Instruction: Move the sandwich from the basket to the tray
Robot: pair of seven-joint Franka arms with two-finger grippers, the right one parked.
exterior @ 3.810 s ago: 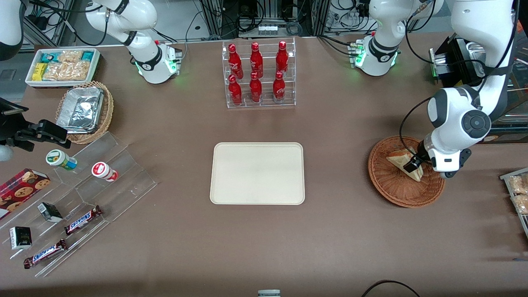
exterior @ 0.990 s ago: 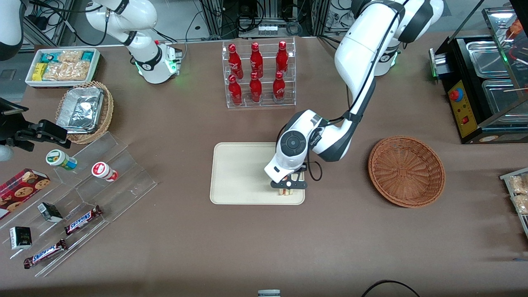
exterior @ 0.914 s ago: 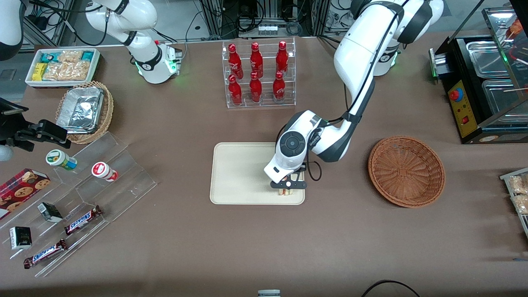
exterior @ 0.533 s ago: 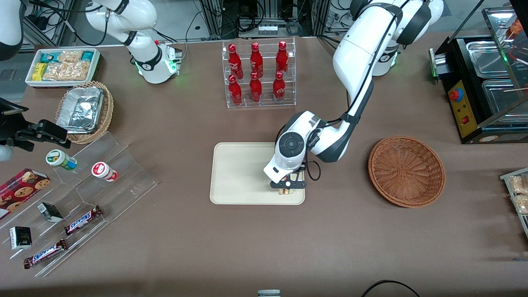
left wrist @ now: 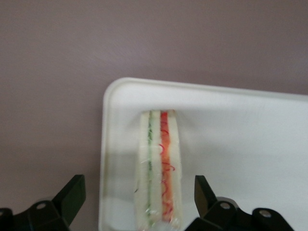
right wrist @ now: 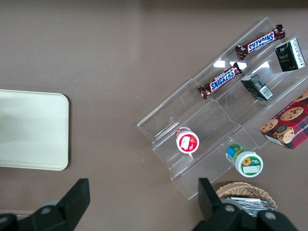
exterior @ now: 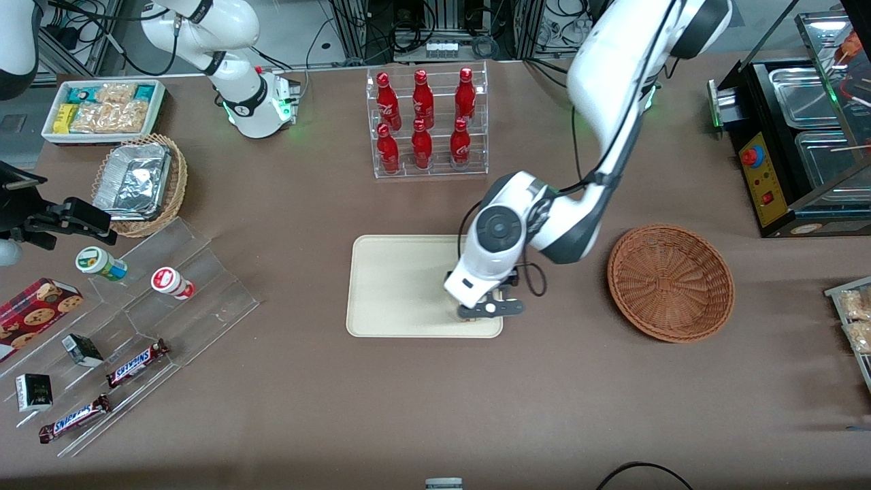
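Note:
The sandwich (left wrist: 159, 163), a pale wedge showing green and red filling stripes, lies on the cream tray (left wrist: 240, 144) in a corner. In the front view that corner is the one nearest the camera on the basket's side. My gripper (left wrist: 137, 192) hangs open just above it, one black finger (left wrist: 72, 192) on each side and clear of the bread. From the front, the gripper (exterior: 484, 309) and wrist cover nearly all of the sandwich over the tray (exterior: 401, 286). The reddish-brown wicker basket (exterior: 670, 282) sits empty beside the tray, toward the working arm's end.
A clear rack of red bottles (exterior: 426, 122) stands farther from the camera than the tray. Toward the parked arm's end are an acrylic stepped display with snacks (exterior: 156, 306), a foil-tray basket (exterior: 139, 184) and a white snack bin (exterior: 102, 109). A black machine (exterior: 796, 136) stands near the basket.
The gripper carried the sandwich from the basket to the tray, then let go and rose a little. The sandwich stays on the tray.

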